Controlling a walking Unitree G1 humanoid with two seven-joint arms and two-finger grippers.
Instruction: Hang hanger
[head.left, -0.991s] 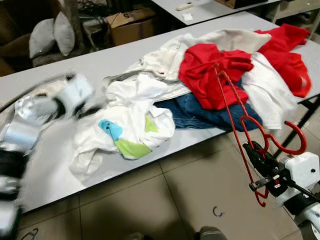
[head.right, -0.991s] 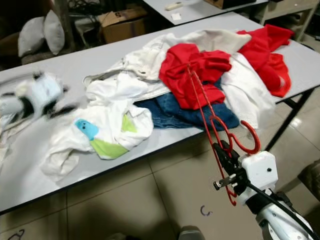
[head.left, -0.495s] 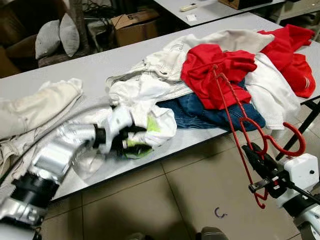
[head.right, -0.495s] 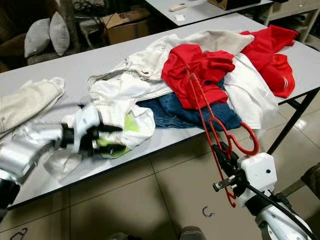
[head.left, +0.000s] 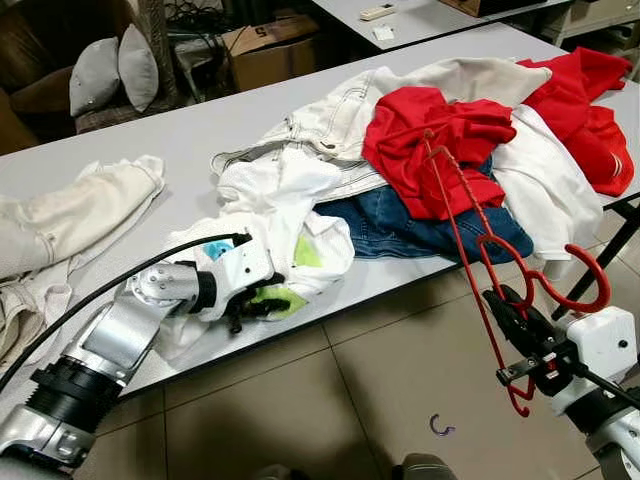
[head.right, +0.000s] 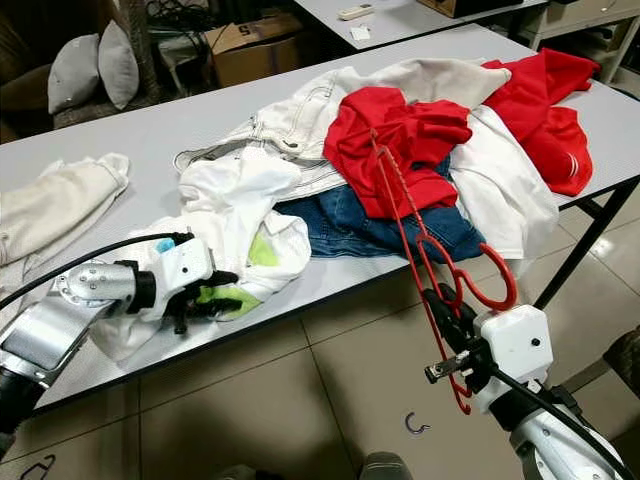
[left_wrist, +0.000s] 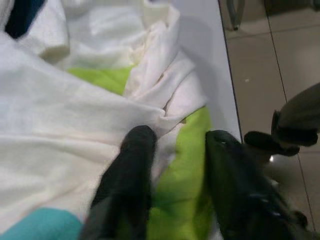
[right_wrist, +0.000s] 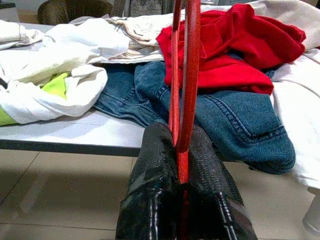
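- A long grey table stands on a tiled floor, heaped with clothes; a cardboard box and two grey cushions lie behind it.
- One red hanger is in play. It stands tilted off the table's near edge, its top reaching up in front of the red garment and its hook curling beside the right gripper.
- The right jaws are closed on the hanger's shoulder near the hook's base, as the right wrist view shows.
- The left gripper rests on the white T-shirt with green and blue patches, its jaws parted around a fold near the table's edge, not yet pinched.
- The hanger looks light, stiff and thin, likely to pivot in a narrow grip; holding it near the hook's base seems steadier.
- The shirt is soft and limp, and best taken at the collar or shoulder.
- Also counted: one pair of jeans, several white and cream garments, and two red ones.
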